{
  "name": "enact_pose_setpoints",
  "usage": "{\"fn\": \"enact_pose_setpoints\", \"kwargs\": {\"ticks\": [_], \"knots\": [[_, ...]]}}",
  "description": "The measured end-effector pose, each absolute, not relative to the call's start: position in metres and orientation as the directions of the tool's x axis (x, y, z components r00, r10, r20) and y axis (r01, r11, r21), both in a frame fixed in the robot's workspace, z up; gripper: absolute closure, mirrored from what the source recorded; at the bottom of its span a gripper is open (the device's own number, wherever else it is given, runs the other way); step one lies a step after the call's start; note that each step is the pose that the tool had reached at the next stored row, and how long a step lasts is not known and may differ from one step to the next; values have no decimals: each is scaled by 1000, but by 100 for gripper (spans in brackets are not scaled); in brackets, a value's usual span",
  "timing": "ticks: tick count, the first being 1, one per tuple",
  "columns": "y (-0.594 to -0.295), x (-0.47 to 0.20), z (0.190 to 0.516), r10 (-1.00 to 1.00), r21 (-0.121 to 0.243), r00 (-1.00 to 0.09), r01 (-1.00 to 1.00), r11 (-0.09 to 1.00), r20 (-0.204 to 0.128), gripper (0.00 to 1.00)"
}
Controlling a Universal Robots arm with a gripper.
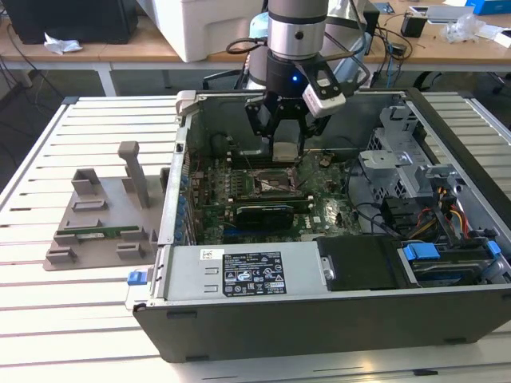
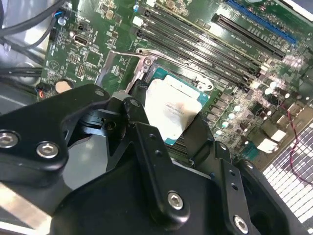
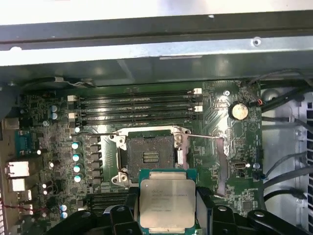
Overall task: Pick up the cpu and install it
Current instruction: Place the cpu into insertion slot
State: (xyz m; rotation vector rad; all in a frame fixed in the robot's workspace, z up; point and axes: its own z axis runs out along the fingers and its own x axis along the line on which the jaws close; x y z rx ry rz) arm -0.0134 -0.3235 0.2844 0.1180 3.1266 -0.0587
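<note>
Your claw point(image 1: 285, 145) is pinching the cpu point(image 3: 167, 200) by two opposite edges, one black finger on each side. That keeps the shiny metal top bare and, as far as the wrist views show, keeps the fingers off the underside. The chip lies flat in the grip with its lid up, level with the board beneath it, which I judge to be the attitude a part needs if it has to seat without tilting. It hangs in the air, clear of the board and close above the socket point(image 3: 150, 156). The views show that it is not squarely over the opening but a little to one side, so do not take the alignment as settled. The socket itself is bare and ready. Its load plate point(image 2: 110, 68) is swung back out of the way, the thin lever point(image 3: 203, 136) is released and points off to the side, and the dark contact field is exposed. Just beyond the socket run the memory slots point(image 3: 137, 105), all of them vacant, so nothing tall crowds the fingers on that side. All this sits on the green motherboard point(image 3: 234, 196), which lies flat in the opened computer case point(image 1: 319, 319), and that is why your arm comes straight down from above. Outside the case, on the slatted counter point(image 1: 72, 319) at the exterior view's left, a grey holder point(image 1: 104, 211) carries a green memory stick point(image 1: 100, 234), well apart from the claw.
</note>
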Motion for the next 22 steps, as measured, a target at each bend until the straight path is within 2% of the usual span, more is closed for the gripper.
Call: {"fn": "enact_pose_setpoints", "kwargs": {"ticks": [22], "knots": [[-323,-13,284,401,-48,-916,401,915,-16,45]]}}
